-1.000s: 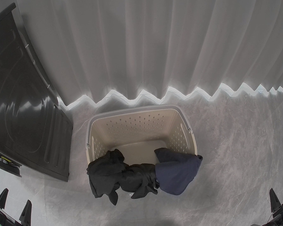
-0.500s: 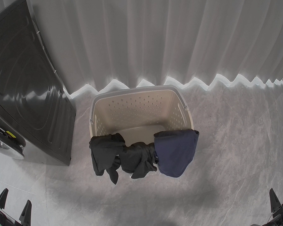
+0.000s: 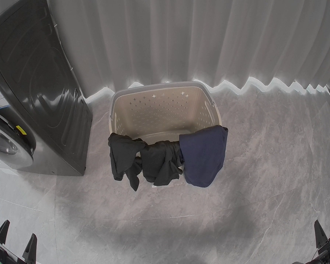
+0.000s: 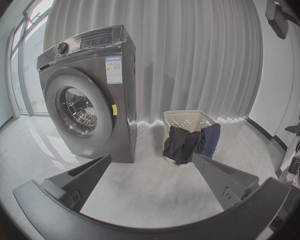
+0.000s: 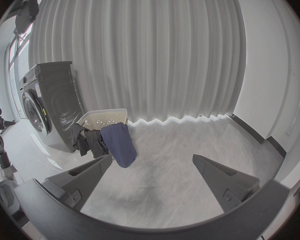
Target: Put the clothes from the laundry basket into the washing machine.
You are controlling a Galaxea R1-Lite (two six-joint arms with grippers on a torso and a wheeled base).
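Head view: high, facing down on laundry basket [image 3: 161, 109]. Wrist views: low, level, farther off; same basket and washing machine [image 4: 123, 117] shared.

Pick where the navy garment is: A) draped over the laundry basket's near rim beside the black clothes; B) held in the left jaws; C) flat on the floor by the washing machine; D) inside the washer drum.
A: the navy garment hangs over the near rim of the laundry basket, next to the black clothes.
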